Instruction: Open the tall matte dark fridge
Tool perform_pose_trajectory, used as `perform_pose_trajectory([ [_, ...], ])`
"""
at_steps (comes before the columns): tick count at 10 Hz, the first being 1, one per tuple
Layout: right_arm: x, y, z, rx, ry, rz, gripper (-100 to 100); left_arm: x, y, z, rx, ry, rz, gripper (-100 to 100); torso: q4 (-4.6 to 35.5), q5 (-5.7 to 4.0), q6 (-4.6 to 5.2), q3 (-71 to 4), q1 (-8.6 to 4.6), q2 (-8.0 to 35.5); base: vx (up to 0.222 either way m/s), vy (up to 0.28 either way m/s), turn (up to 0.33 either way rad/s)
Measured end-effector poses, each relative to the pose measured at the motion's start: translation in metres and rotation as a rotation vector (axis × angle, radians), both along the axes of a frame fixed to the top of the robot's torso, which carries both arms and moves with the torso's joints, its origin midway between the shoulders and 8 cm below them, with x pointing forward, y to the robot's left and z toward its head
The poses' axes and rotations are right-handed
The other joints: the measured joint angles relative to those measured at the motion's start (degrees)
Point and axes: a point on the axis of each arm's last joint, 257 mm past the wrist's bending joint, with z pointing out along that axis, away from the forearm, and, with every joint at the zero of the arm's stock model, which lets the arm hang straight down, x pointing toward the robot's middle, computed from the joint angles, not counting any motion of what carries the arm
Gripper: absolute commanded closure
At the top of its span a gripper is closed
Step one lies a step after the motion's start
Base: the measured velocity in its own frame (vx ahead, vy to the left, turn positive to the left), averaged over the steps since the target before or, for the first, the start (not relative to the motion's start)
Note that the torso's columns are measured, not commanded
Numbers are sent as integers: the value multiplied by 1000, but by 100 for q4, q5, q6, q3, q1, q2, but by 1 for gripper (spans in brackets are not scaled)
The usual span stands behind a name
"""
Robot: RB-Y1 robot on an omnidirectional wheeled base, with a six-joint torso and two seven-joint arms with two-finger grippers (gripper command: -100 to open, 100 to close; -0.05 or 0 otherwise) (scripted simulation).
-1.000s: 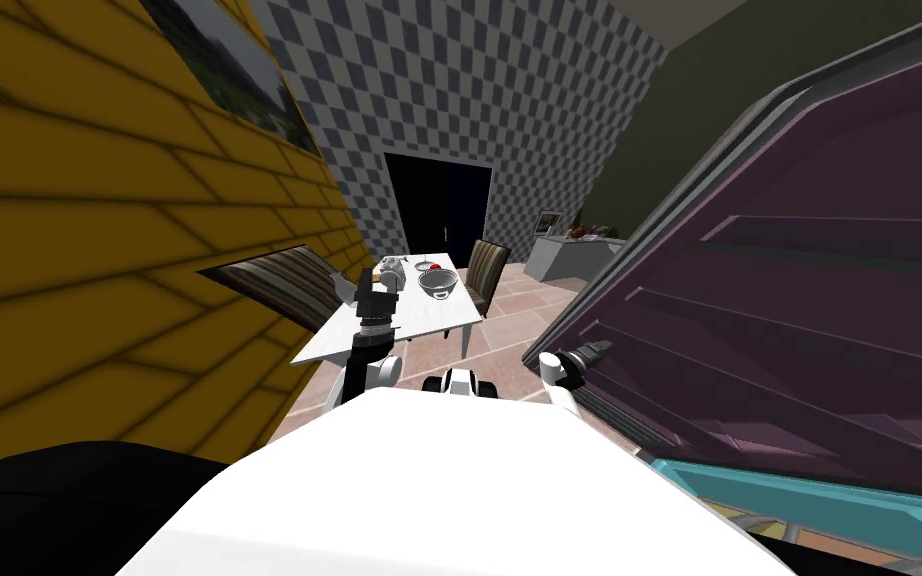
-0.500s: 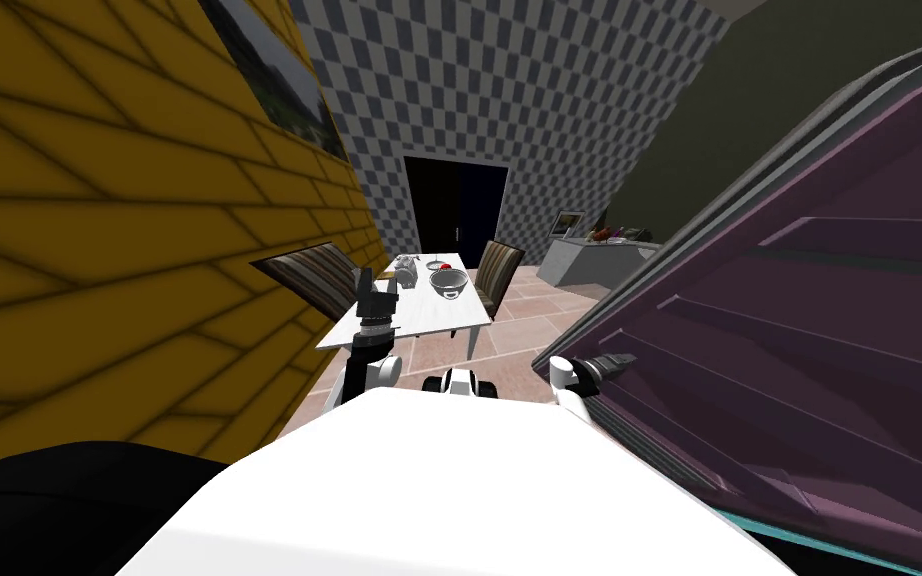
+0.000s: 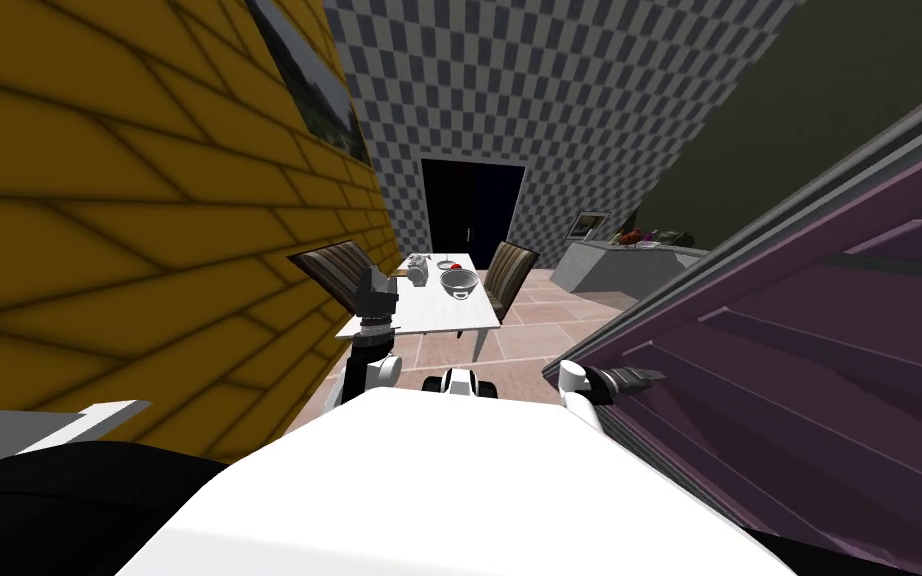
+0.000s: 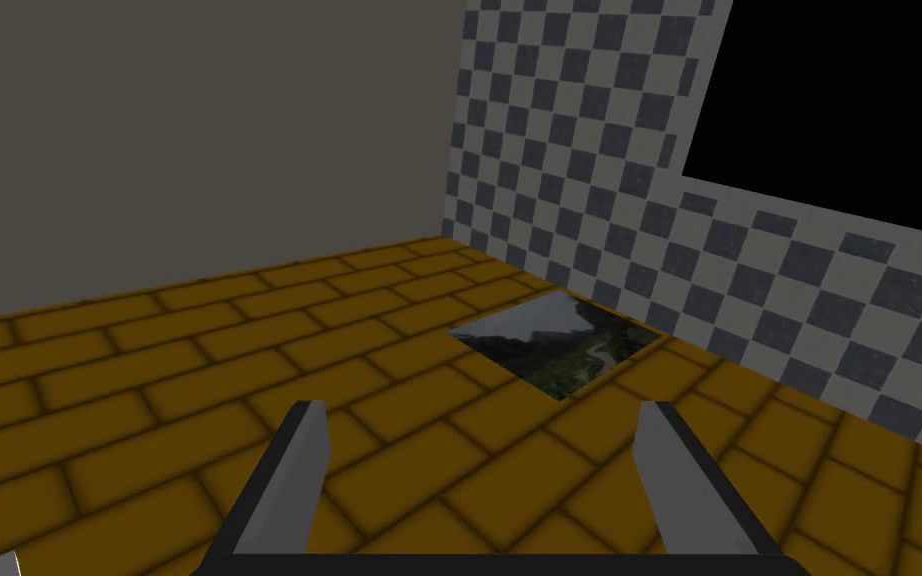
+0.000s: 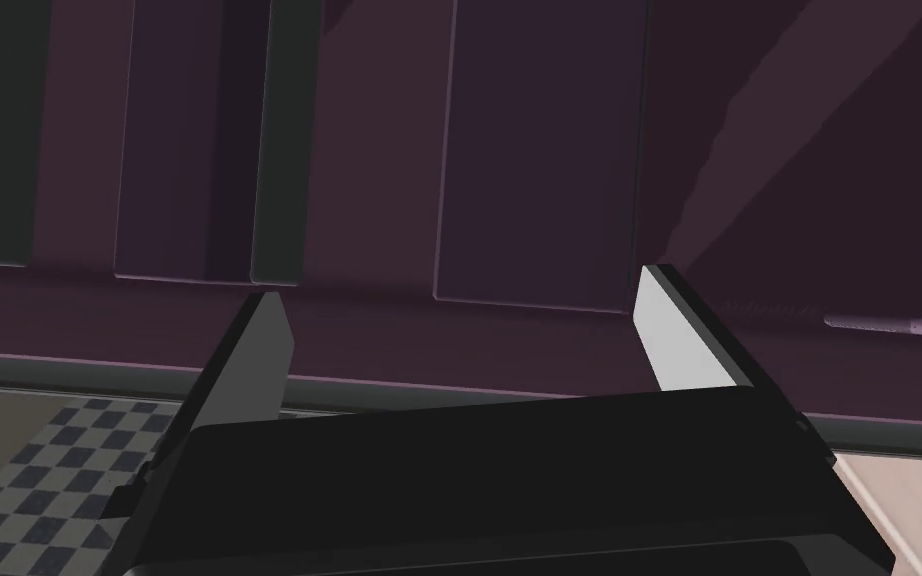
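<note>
1. At far left, a yellow brick wall [image 3: 99,200], flat and matt, crossed by dark mortar lines.
2. Beside it, the left gripper [image 4: 479,405], held upright by the near end of the white worktop [image 3: 429,312]; jaws spread wide, pinching nothing. Idle for this job, by the look of it.
3. On that worktop, a round, deep, glossy grey bowl [image 3: 458,283]; 2 striped chairs, 1 at each long side. All well apart from the task.
4. Right of centre, the right gripper [image 5: 461,282], aimed at the fridge door; thin blade jaws spread and empty. Touching the panel or just short of it: cannot tell.
5. Across the right side, the fridge door [image 3: 829,330]: dark purple, matt, grey-edged, ribbed with long shallow ledges. Judged to be the inner face, so already swung out.
6. Step in hand, as a judgement: widening the swing, late in the task. Next: a steady push along the door's arc, keeping the blades flat and clear of the ledges.
</note>
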Motion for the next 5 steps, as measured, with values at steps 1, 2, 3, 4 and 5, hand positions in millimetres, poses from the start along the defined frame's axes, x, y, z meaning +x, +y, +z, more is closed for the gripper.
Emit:
perform_pose_trajectory([
  [1,-7,-4,-1,4,-7,-18,-100,0,0,0,0,0,0,0,0,1,4,0,0,0,5,16,182],
  [2,-17,-10,-4,9,-11,-46,-100,0,0,0,0,0,0,0,0,1,0,0,2,0,7,18,300],
  [3,-29,-15,-5,17,-24,-75,-100,0,0,0,0,0,0,0,0,2,-1,-1,5,-1,9,15,91],
  [4,-37,-18,-4,21,-30,-96,-100,0,0,0,0,0,0,0,-1,1,7,0,1,0,11,19,143],
  [5,-50,-25,-5,26,-37,-124,-100,0,0,0,0,0,0,0,0,1,1,0,1,0,9,24,271],
])
